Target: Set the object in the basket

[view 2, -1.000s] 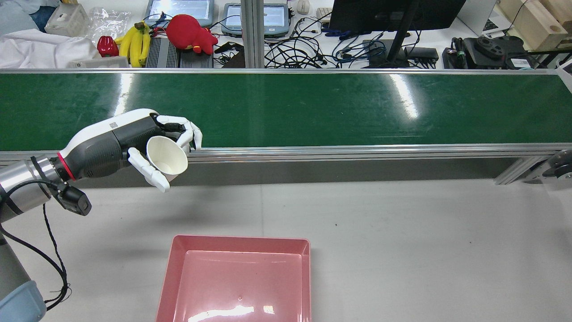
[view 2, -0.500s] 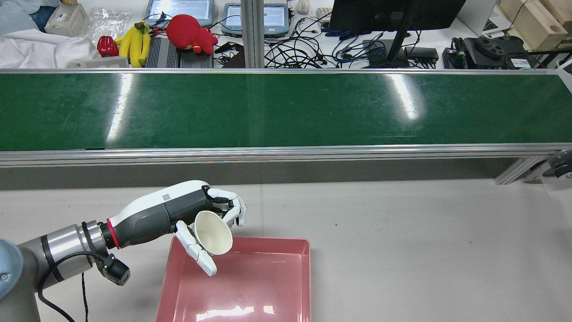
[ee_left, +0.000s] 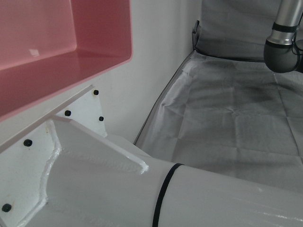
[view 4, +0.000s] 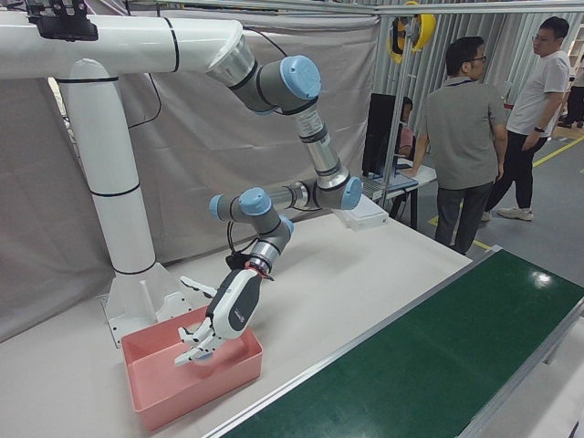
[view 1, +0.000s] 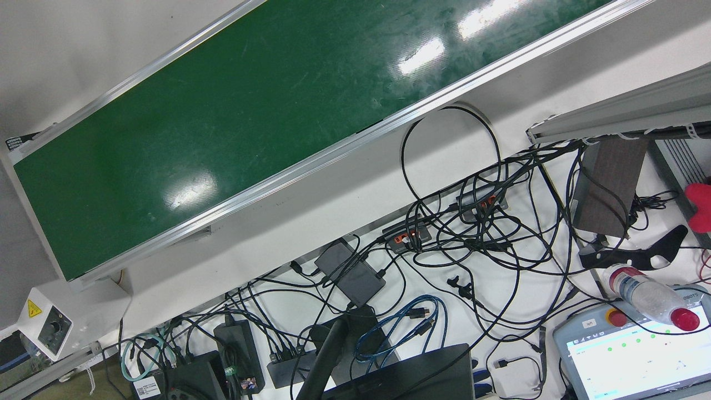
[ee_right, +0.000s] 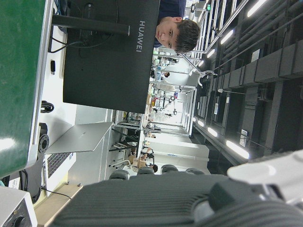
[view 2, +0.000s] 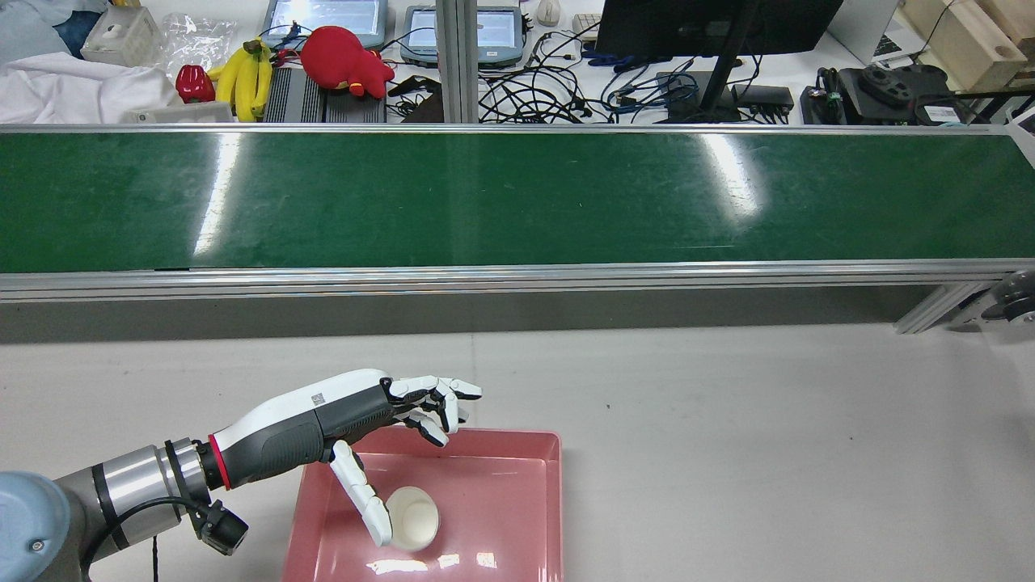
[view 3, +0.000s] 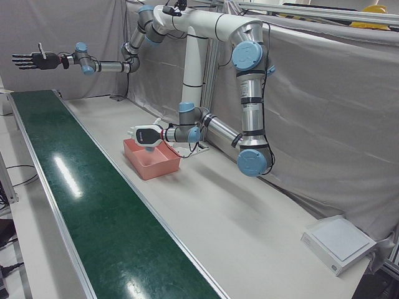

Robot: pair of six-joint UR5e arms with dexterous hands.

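Observation:
A white paper cup [view 2: 412,519] stands upright inside the pink basket [view 2: 517,440], near its left half. My left hand [view 2: 380,428] hovers over the basket's far-left corner, open, with fingers spread and nothing in them; its thumb hangs just left of the cup. The same left hand [view 4: 214,333] shows above the basket [view 4: 155,392] in the right-front view, and the left hand [view 3: 147,136] again over the basket [view 3: 156,165] in the left-front view. My right hand [view 3: 28,60] is held high and far from the table, fingers spread, holding nothing.
A long green conveyor belt [view 2: 517,198] with aluminium rails runs across beyond the basket. Behind it a bench holds cables, tablets, toy bananas [view 2: 242,77] and a red plush [view 2: 344,61]. Two people [view 4: 474,137] stand beyond the belt's end. The arm's white pedestal [ee_left: 94,179] stands beside the basket.
My left hand carried the cup from the belt's edge back over the basket, then opened. The cup left the hand and now stands in the basket.

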